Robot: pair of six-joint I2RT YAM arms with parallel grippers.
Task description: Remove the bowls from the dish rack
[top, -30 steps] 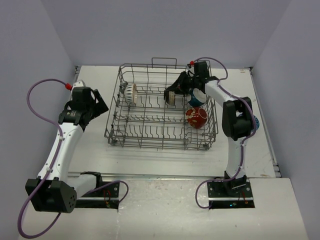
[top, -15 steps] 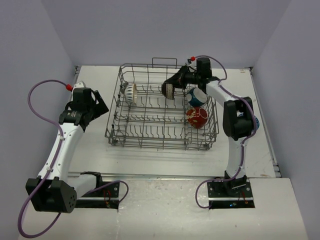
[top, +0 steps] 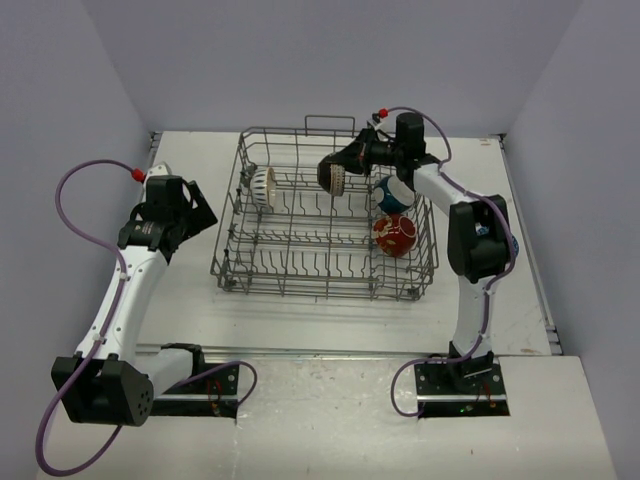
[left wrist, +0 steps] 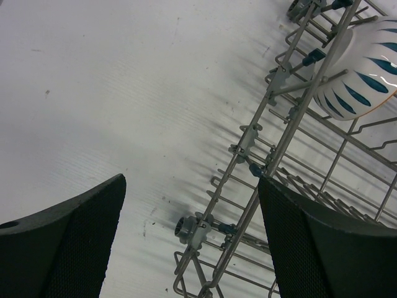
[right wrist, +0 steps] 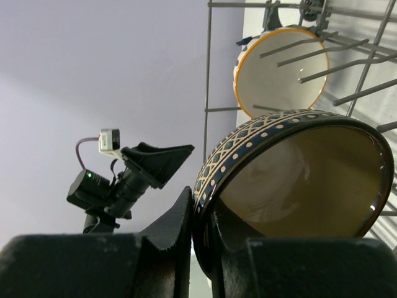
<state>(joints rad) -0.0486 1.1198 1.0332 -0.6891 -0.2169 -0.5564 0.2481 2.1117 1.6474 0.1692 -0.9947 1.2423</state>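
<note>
The large rectangular grey wire dish rack (top: 300, 240) is sitting mid-tabletop, closer to the far edge. The white ceramic bowl with dark teal stripes (top: 262, 186) is standing on its edge among the tines near the rack's far left corner, its cream inside facing right. The dark brown bowl with a dotted lattice band and cream inside (right wrist: 291, 174) is hanging tilted above the rack's far middle, the right arm's fingers (right wrist: 170, 239) pinching its rim. The teal-and-white bowl (top: 393, 193) is leaning at the rack's far right side. The red patterned bowl (top: 394, 235) is resting just in front of it, by the right wall. A blue patterned bowl (top: 514, 244) is showing only partly near the tabletop's right edge.
</note>
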